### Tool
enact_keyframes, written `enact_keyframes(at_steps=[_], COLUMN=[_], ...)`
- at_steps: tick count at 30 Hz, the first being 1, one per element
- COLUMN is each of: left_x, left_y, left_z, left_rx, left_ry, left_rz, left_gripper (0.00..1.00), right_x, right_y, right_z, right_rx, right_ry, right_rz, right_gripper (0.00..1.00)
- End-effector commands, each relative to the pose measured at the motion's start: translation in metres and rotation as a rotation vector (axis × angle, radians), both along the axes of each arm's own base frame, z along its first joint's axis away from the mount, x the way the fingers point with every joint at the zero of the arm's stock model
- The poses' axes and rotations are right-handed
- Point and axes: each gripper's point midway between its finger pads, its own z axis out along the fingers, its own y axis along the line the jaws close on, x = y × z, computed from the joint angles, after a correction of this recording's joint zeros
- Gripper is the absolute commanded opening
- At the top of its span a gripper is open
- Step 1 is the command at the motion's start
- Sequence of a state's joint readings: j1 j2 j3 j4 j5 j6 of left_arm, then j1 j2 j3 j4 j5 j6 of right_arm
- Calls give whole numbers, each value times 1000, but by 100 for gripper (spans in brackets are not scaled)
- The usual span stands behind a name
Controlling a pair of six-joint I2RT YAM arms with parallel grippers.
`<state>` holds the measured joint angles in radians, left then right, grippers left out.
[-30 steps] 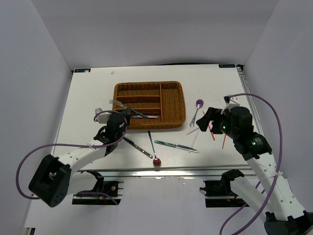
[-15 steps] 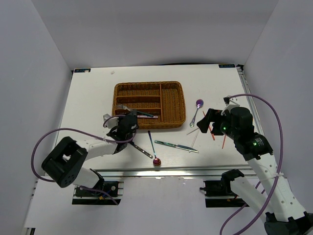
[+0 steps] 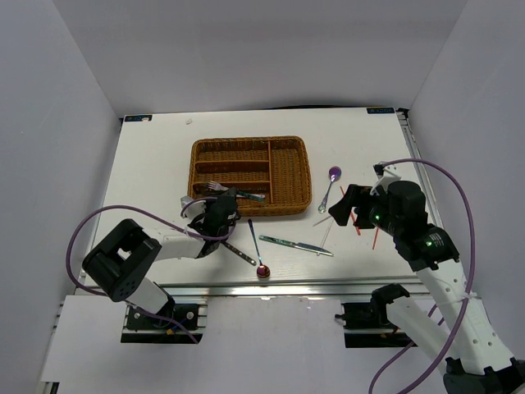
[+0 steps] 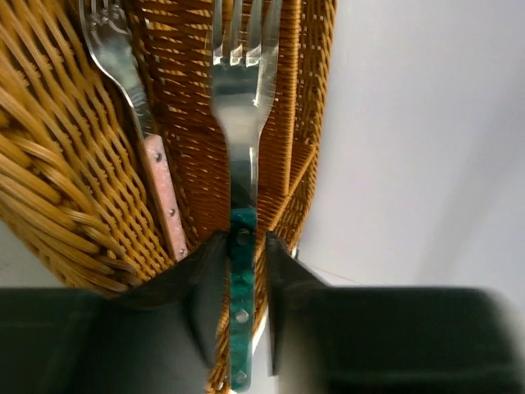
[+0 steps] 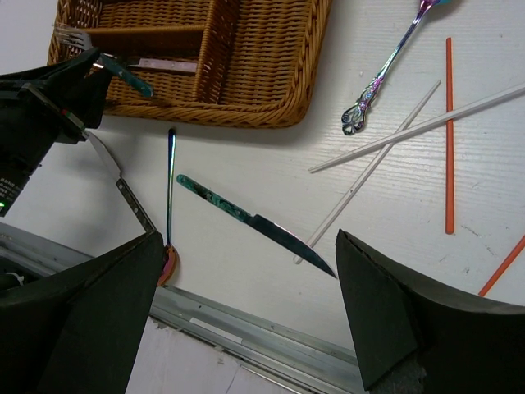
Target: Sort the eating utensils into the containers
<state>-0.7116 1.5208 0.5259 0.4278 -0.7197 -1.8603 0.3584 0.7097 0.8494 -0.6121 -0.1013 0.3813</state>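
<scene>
One fork [image 4: 240, 148], teal handle, between the opening jaws of the left gripper [image 4: 240, 248], over the near long slot of the wicker tray [image 3: 246, 140]. Left wrist view: long axis 12-to-6, tines at 12 o'clock, beside a pink-handled fork [image 4: 131, 74] lying there. Step judged: depositing. Next: finish opening, fork drops into slot. Right gripper [image 3: 343, 205]: jaws wide apart, near chopsticks [image 5: 448, 131] at tray's 4 o'clock.

Brown wicker tray [image 3: 246, 140]: green-handled fork [image 4: 243, 139] angled over near edge, beside pink-handled fork [image 4: 123, 74]; knife [image 5: 254, 222], red spoon [image 3: 256, 245], purple spoon [image 3: 331, 182], chopsticks [image 5: 449, 131] loose outside.
</scene>
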Motion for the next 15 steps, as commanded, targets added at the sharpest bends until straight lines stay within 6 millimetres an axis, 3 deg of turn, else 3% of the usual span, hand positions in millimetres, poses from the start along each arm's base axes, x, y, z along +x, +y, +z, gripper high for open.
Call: enact_keyframes(at_steps=[1,10,12,14,15], left_x=[9,4,4,6,3], left_y=[-10,-11,-12,-13,-10], left_z=[28,32,42,74,72], left_rx=[-69,-89,-98,-56,80], left_ry=[-70,-70,-100,-159,-119], left_rz=[2,-7,-21,-47,-76], left_gripper=[39,63,68,76,79], right_x=[-3,-9,-10,-14,-13], right_y=[2,2,5,17,22], right_z=[12,17,19,21,20], right_rx=[11,13,22,49,59], right_ry=[-39,-43,-45,-45,-28], right_rz=[27,45,63,137,162], right_gripper=[89,89,89,89,89])
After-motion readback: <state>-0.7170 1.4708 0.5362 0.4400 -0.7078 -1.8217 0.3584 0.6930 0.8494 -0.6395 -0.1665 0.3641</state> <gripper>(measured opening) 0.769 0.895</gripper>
